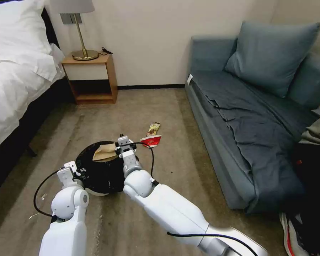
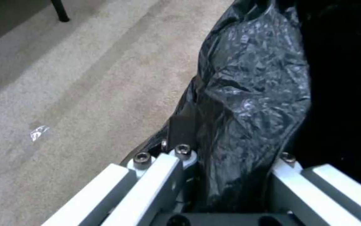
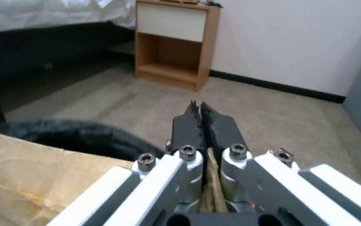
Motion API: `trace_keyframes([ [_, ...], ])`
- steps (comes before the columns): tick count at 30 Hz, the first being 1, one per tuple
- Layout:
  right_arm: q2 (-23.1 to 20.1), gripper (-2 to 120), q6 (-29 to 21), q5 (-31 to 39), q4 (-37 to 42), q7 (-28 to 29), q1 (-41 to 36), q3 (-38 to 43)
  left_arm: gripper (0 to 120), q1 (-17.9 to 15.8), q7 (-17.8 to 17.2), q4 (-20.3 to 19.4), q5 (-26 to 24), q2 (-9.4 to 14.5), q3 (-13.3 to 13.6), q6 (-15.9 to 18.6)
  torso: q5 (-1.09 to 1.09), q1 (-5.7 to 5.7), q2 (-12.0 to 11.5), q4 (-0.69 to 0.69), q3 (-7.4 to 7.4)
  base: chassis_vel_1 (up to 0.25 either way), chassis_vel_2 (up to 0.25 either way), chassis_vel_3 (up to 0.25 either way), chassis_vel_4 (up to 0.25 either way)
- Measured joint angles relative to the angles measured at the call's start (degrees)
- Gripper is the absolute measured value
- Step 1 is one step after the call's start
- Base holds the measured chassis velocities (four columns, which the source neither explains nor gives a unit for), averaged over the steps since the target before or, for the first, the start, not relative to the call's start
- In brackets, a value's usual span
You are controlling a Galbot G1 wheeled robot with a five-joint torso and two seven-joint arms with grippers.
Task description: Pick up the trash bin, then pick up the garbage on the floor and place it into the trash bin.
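The trash bin [image 1: 102,177], low and round with a crinkly black bag [image 2: 251,94] folded over its rim, sits just above the carpet in front of me. My left gripper [image 1: 74,170] is shut on the bin's near-left rim, with the bag pinched between its fingers [image 2: 181,125]. A crumpled brown paper bag [image 1: 105,152], one piece of the garbage, lies tilted over the bin's far opening. My right gripper [image 1: 122,143] is shut on its edge, and brown paper [image 3: 29,179] shows between the closed fingers [image 3: 189,125]. A red-and-white wrapper [image 1: 151,141] and a gold-yellow wrapper [image 1: 153,128] lie on the carpet just right of the bin.
A white bed [image 1: 14,71] lines the left side, with a wooden nightstand [image 1: 90,76] and lamp against the far wall. A blue-grey sofa [image 1: 245,117] fills the right. A clear scrap [image 2: 39,132] lies on the carpet left of the bin. Open carpet stretches ahead.
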Motion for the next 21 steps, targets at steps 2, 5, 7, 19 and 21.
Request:
trace_keyframes([
  [2,0.00,0,0.09,-0.16,-0.14,-0.07,-0.14,0.00,2,0.00,0.00,0.02,0.02,-0.08,0.02,-0.01,0.00,0.00,0.00,0.00,0.00,0.000,0.000,0.000,0.000],
  [5,0.01,0,0.52,-0.72,-0.81,-0.68,-1.10,-0.32,2,0.09,0.00,0.03,0.31,-0.52,0.73,-0.05,0.00,0.00,0.00,-0.01,0.00,0.000,0.000,0.000,0.000],
  [7,0.02,0,0.70,-1.53,-1.16,-1.32,-1.80,-0.41,2,0.36,-0.04,-0.57,0.40,-0.82,1.25,-0.05,0.01,0.00,0.00,-0.01,0.00,0.000,0.000,0.000,0.000],
  [19,0.09,32,0.06,-3.21,-0.91,-1.74,-3.77,0.19,2,1.05,-0.16,-1.46,0.30,-0.24,0.99,0.05,0.01,0.00,0.00,-0.01,0.00,0.000,0.000,0.000,0.000],
  [21,0.08,41,-0.03,-3.29,-0.31,-1.74,-3.92,0.57,2,1.13,-0.24,-1.68,0.27,-0.19,0.91,0.10,0.01,0.00,0.00,-0.01,0.00,0.000,0.000,0.000,0.000],
])
